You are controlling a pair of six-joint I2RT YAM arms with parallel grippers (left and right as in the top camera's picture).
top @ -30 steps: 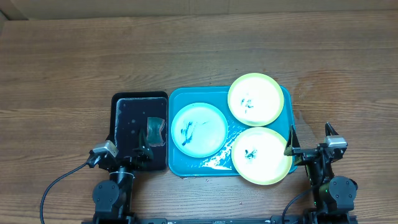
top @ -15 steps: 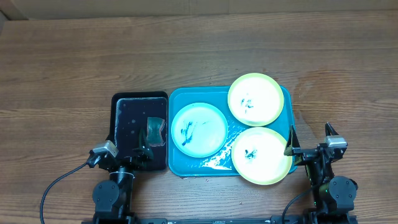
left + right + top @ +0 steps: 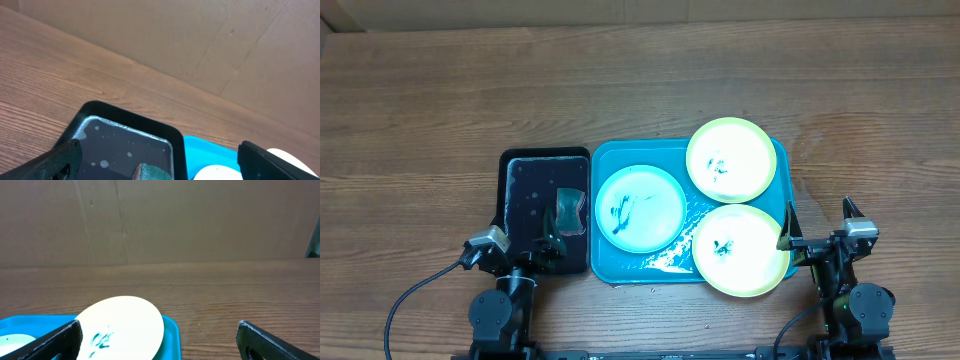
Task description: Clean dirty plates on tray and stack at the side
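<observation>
The turquoise tray (image 3: 605,160) holds three plates with dark smudges: a pale blue plate (image 3: 640,207) at its left, a yellow-green plate (image 3: 731,159) at the back right, and another yellow-green plate (image 3: 741,250) at the front right, hanging over the rim. My left gripper (image 3: 525,238) is open over the front of the black tray, empty. My right gripper (image 3: 817,222) is open and empty, just right of the front yellow-green plate. The right wrist view shows a yellow-green plate (image 3: 120,327) on the tray (image 3: 172,335).
A smaller black tray (image 3: 516,190) with soapy water stands left of the turquoise one and holds a green sponge (image 3: 570,209), also seen in the left wrist view (image 3: 152,172). A cardboard wall runs along the table's far edge.
</observation>
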